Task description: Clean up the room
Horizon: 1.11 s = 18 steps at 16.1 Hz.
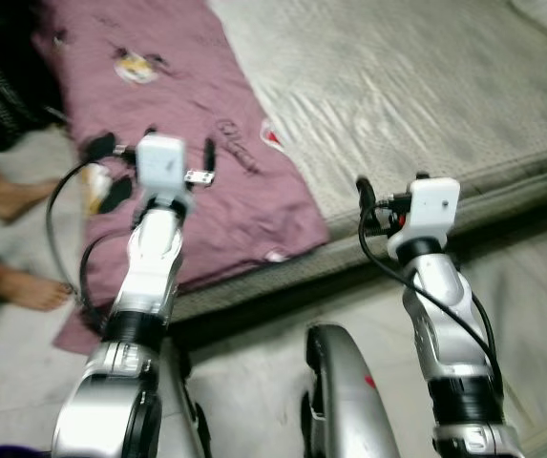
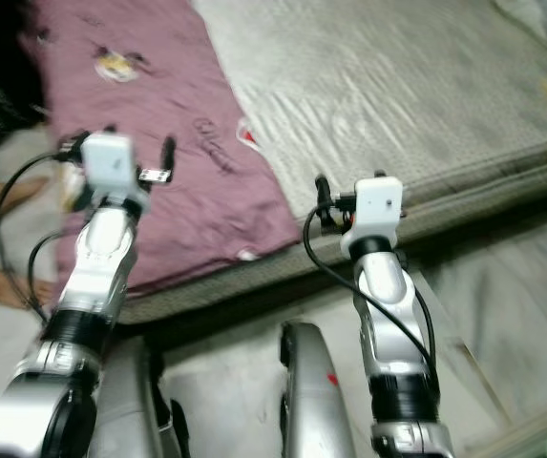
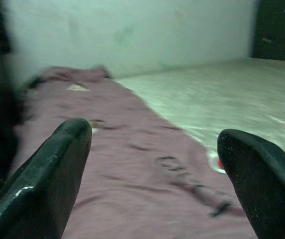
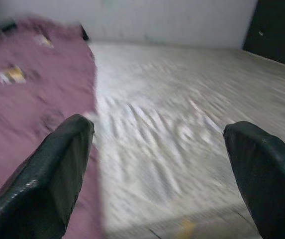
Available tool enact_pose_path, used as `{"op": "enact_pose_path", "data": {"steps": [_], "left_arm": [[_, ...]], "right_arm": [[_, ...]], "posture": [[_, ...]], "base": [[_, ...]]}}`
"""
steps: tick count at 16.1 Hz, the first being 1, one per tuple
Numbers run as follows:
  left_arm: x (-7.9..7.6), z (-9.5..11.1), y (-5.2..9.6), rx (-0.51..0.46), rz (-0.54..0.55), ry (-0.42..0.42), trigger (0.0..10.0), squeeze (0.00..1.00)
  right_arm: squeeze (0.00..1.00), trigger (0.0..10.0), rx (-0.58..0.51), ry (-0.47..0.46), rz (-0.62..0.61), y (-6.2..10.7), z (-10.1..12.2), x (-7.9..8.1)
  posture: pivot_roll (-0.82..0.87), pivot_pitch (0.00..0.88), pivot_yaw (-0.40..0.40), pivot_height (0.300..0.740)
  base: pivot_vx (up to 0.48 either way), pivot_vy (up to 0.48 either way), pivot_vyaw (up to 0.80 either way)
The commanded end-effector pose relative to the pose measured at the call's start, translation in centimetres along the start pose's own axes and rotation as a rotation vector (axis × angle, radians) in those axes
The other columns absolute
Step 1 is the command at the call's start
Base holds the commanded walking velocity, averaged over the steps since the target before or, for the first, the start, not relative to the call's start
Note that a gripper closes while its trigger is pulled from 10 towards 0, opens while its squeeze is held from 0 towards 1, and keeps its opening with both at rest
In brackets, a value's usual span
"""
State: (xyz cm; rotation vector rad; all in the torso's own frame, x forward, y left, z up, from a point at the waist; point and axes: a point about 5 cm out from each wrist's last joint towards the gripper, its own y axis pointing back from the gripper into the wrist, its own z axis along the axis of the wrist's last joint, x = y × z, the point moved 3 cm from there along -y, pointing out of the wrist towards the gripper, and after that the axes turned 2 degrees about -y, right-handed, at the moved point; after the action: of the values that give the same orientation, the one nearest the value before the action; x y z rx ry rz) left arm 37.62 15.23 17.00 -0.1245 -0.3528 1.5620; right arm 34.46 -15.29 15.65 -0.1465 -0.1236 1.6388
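A mauve blanket (image 1: 187,86) with small printed figures lies along the left side of a pale mattress (image 1: 397,86) on the floor. Its near corner hangs over the mattress edge. My left gripper (image 1: 154,143) is raised above the blanket's near left part. It is open, and between its fingers (image 3: 47,174) the blanket (image 3: 132,164) lies a little way ahead. My right gripper (image 1: 392,186) hovers over the mattress's front edge, to the right of the blanket. It is also open with nothing in it and looks across the bare mattress (image 4: 182,124).
A person's bare feet (image 1: 20,286) stand on the floor at the left, close to my left arm. Something dark (image 1: 1,86) is at the far left. A pale wall (image 3: 132,35) and dark furniture (image 3: 279,30) lie beyond the mattress.
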Motion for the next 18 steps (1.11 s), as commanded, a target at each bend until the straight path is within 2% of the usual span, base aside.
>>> {"op": "enact_pose_path", "data": {"steps": [1, 3, 5, 6, 8, 12, 14, 18], "left_arm": [[1.1, 0.5, 0.9, -0.038, 0.019, -0.008, 10.0, 0.00], [2.6, -0.4, 2.3, -0.018, 0.070, -0.076, 10.0, 0.00], [4.3, -0.9, 3.9, 0.013, 0.139, -0.086, 10.0, 0.00], [4.4, -0.8, 4.0, 0.015, 0.145, -0.082, 10.0, 0.00], [4.4, -0.7, 3.8, 0.015, 0.142, -0.090, 10.0, 0.00], [4.2, -0.1, 2.6, 0.001, 0.122, -0.086, 10.0, 0.00], [4.1, 0.1, 2.2, -0.004, 0.128, -0.079, 10.0, 0.00], [3.3, 0.4, 1.5, -0.012, 0.106, -0.065, 10.0, 0.00]], "right_arm": [[0.00, 10.0, -0.007, -0.040, -0.007, -0.7, -0.3, 0.2], [0.00, 10.0, -0.029, -0.055, 0.003, -1.7, 0.1, 0.8], [0.00, 10.0, -0.066, -0.067, 0.035, -2.6, 0.7, 1.6], [0.00, 10.0, -0.075, -0.074, 0.045, -3.1, 0.8, 1.8], [0.00, 10.0, -0.088, -0.086, 0.050, -3.6, 1.1, 2.0], [0.00, 10.0, -0.125, -0.120, 0.050, -4.3, 1.8, 2.5], [0.00, 10.0, -0.158, -0.130, 0.060, -4.8, 2.7, 2.6], [0.00, 10.0, -0.172, -0.139, 0.035, -4.7, 2.7, 2.5]], "posture": [[-0.05, 0.000, 0.002, 0.566], [-0.03, 0.000, 0.002, 0.566], [-0.01, 0.000, -0.006, 0.566], [0.00, 0.000, -0.009, 0.580], [0.00, 0.000, -0.003, 0.600], [-0.01, 0.000, 0.005, 0.650], [-0.01, 0.000, 0.011, 0.680], [-0.03, 0.000, 0.034, 0.735]], "base": [[0.000, 0.000, 0.00], [0.000, 0.000, 0.00], [0.000, 0.000, 0.00], [0.000, 0.000, 0.00], [0.000, 0.000, 0.00], [0.000, 0.000, 0.00], [0.000, 0.000, 0.00], [0.000, 0.000, 0.00]]}}
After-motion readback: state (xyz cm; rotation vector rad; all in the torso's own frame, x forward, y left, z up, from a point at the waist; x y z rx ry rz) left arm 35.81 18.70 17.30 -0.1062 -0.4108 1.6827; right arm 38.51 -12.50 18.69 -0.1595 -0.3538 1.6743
